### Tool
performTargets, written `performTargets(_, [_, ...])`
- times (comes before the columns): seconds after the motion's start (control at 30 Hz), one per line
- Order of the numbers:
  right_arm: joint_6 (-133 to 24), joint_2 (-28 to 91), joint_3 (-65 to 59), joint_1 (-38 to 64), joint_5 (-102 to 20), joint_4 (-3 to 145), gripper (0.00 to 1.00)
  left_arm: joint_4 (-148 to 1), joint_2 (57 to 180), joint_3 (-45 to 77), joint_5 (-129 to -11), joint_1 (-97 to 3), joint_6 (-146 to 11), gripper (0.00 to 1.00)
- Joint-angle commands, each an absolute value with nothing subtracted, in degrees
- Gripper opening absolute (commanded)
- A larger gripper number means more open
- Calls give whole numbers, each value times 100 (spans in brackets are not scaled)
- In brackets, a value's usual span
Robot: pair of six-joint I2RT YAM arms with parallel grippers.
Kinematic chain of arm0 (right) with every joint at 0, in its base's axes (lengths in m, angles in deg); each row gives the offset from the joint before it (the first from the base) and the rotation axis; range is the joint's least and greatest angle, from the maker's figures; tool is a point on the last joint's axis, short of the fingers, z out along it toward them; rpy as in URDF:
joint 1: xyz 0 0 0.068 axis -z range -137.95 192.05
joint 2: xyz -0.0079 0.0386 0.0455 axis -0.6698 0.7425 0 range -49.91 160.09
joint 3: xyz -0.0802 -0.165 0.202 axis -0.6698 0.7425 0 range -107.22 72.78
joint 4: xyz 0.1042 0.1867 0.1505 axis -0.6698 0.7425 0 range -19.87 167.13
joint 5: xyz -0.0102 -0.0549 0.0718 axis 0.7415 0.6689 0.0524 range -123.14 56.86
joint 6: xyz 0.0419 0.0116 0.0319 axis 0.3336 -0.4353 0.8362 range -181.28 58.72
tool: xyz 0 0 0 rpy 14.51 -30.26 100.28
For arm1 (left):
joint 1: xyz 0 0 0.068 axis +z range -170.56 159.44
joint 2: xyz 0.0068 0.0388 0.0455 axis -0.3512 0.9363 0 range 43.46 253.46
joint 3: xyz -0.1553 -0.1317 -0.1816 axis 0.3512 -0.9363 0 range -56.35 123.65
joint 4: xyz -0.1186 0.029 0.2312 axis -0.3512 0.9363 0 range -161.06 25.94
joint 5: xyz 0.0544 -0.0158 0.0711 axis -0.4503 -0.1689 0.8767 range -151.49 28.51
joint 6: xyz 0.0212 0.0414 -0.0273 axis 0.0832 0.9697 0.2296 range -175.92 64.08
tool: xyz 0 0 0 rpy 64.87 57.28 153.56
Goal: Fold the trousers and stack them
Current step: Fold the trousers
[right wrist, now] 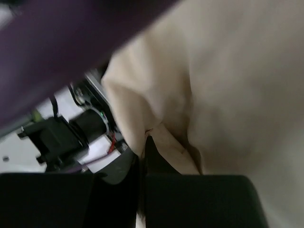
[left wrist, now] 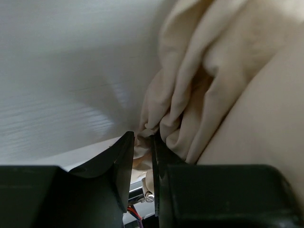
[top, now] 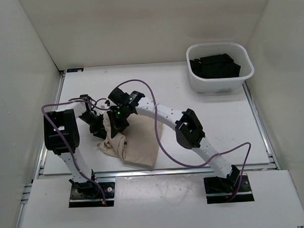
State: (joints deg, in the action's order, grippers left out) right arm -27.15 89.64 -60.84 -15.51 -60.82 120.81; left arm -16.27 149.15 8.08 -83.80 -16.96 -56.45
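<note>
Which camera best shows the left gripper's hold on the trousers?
Left wrist view: close up, the left gripper is shut on a bunched fold of the trousers. The top external view only places that gripper at the cloth's left edge, with the pinch too small to read. The right wrist view shows cloth but not that pinch.

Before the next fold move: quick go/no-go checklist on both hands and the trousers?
1. Left hand shut on a fold of the trousers: ok.
2. Right hand shut on the trousers: ok.
3. Trousers lying flat: not ok, bunched up under both hands, the near part on the table.
4. Purple cable clear of the cloth: cannot tell, it crosses the cloth in the top view.
5. Basket of black garments out of the way: ok, far right corner.
</note>
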Motion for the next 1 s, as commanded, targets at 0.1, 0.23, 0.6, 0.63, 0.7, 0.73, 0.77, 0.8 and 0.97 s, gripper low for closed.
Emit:
performTargets(0.1, [-1786,8940,-6082,-1569,-6226,10617,0,-1745,14901,834,-8531,-1617,-5592,34])
performTargets(0.23, [-1724,8940,-5924,-1516,-6170,10617,35,-1745,14841,1000,-8138,-1293,-5592,46])
performTargets(0.6, [-2638,7334,-5065,-1569,-5210,10897,78,-1683,13716,1746,-5931,-132,-5592,69])
performTargets(0.63, [-2638,6714,-4383,-1569,-4786,11020,79,-1683,13593,1861,-5877,-79,-5592,69])
performTargets(0.7, [-2157,5808,-3546,-1447,-3854,11239,79,-1622,13137,2168,-6112,-157,-5592,69])
performTargets(0.73, [-1885,5524,-3080,-1350,-3250,11241,77,-1543,12970,2248,-6245,-271,-5592,70])
performTargets(0.77, [-1413,5251,-2040,-1123,-3113,11180,76,-1299,12664,2319,-6437,-576,-5592,70])
performTargets(0.8, [-1182,4735,-1499,-1016,-3025,10831,76,-1114,12539,2372,-6892,-771,-5592,70])
performTargets(0.97, [-775,4159,237,-532,-2875,9958,94,-672,12160,1268,-7178,-2010,-5592,71])
